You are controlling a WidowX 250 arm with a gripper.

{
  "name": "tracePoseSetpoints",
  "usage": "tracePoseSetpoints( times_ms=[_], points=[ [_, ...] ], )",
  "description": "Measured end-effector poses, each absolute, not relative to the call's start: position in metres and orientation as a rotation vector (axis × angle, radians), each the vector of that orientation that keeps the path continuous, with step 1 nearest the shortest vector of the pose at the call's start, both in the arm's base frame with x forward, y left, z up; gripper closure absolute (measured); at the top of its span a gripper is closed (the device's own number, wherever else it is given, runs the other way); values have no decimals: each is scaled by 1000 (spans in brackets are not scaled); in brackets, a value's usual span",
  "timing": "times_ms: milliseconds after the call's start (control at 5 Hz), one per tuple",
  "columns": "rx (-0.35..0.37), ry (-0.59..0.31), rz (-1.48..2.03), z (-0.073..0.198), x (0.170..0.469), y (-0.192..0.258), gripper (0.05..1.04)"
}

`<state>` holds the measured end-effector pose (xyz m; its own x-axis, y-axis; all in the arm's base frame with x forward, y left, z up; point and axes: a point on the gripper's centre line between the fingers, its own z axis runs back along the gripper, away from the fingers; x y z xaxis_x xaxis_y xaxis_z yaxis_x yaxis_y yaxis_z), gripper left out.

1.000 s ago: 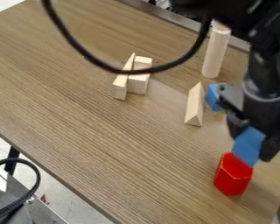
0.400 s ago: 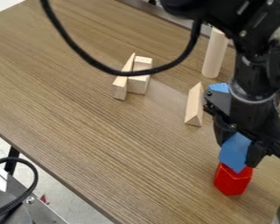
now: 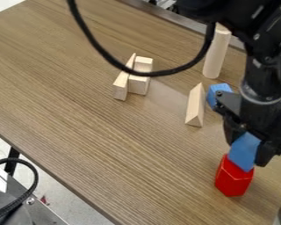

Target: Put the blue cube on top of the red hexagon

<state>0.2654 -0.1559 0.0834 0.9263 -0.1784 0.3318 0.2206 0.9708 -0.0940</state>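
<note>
The gripper (image 3: 246, 150) hangs at the lower right, shut on the blue cube (image 3: 244, 152), which is held tilted between its fingers. Directly under the cube stands the red hexagon (image 3: 232, 178), upright on the wooden table. The cube's lower corner overlaps the hexagon's top in the camera view; whether they touch I cannot tell. A second blue block (image 3: 217, 93) sits farther back, partly behind the arm.
A wooden triangular prism (image 3: 195, 105) lies left of the arm. A tall wooden cylinder (image 3: 216, 52) stands at the back. Several pale wooden blocks (image 3: 138, 83) stand together near the upper middle. The table's front edge (image 3: 53, 176) runs diagonally at lower left.
The gripper with the blue cube moved left and down, then shifted slightly back right, ending a little left of where it was at first. The red hexagon has stayed in place.
</note>
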Motion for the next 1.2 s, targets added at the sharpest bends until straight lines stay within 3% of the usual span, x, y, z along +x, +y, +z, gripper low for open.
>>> tracePoseSetpoints(
  times_ms=[600, 1200],
  points=[
    [-101, -312, -192, 82, 264, -151, 518],
    [-133, -299, -180, 85, 259, -154, 518]
  ],
)
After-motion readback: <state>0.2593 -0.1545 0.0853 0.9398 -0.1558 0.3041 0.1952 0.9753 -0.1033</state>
